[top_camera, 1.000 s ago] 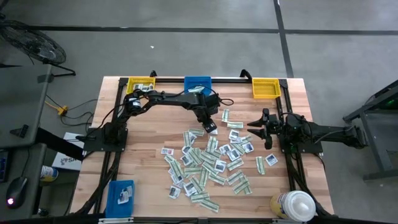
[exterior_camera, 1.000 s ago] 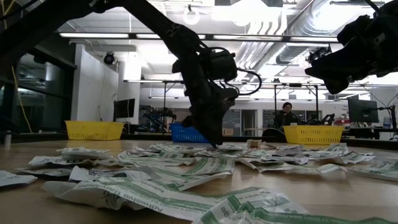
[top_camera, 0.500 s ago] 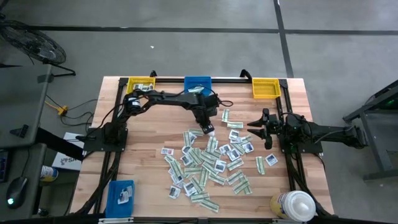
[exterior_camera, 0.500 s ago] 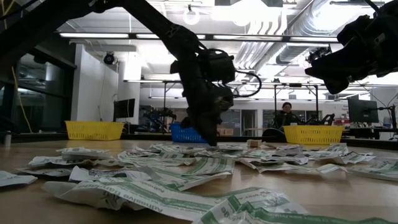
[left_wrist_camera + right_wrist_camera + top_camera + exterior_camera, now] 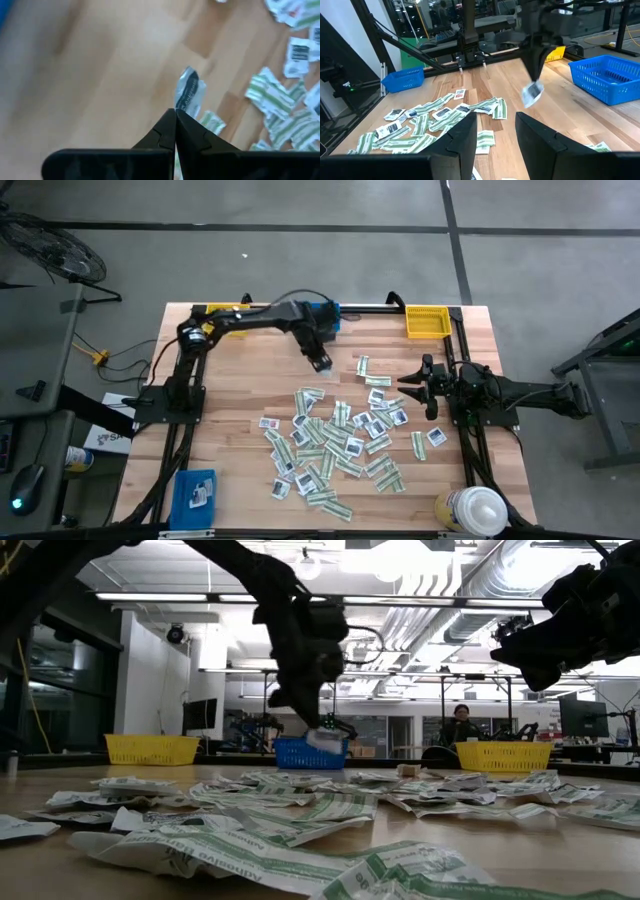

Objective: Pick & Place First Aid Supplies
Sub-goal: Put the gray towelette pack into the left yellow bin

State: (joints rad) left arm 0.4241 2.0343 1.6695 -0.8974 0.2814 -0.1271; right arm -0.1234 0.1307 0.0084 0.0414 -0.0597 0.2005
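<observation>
White packet hangs pinched in the closed left gripper above the table.

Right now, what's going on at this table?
The left gripper is shut on a white packet and carries it in the air near the blue bin at the far edge. The rest of the first aid packets lie scattered mid-table. The right gripper waits open above the pile's right side, holding nothing.

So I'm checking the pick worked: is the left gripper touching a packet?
Touching. In the left wrist view the left gripper has its jaws shut on the packet, held clear of the table.
</observation>
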